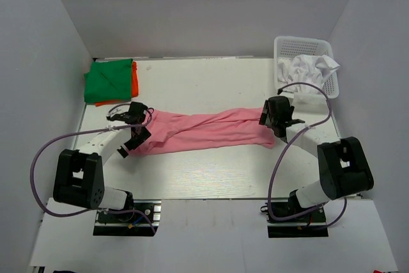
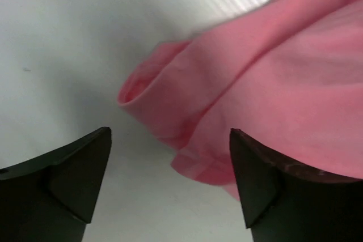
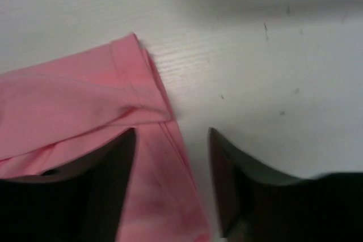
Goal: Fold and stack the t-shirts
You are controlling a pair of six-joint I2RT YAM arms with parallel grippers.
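A salmon pink t-shirt [image 1: 204,130] lies stretched in a long band across the middle of the table. My left gripper [image 1: 136,127] is at its left end, jaws open, with the rolled pink edge [image 2: 170,94] just beyond the fingertips and nothing pinched. My right gripper [image 1: 276,118] is at the right end, jaws open, with the hemmed corner [image 3: 150,111] lying loose between the fingers. A folded green t-shirt [image 1: 110,80] rests on an orange one [image 1: 135,81] at the back left. A crumpled white t-shirt [image 1: 311,68] sits in the basket.
The white lattice basket [image 1: 291,46] stands at the back right corner. The grey walls close in the table on the left, back and right. Both arms' cables loop out beside their bases.
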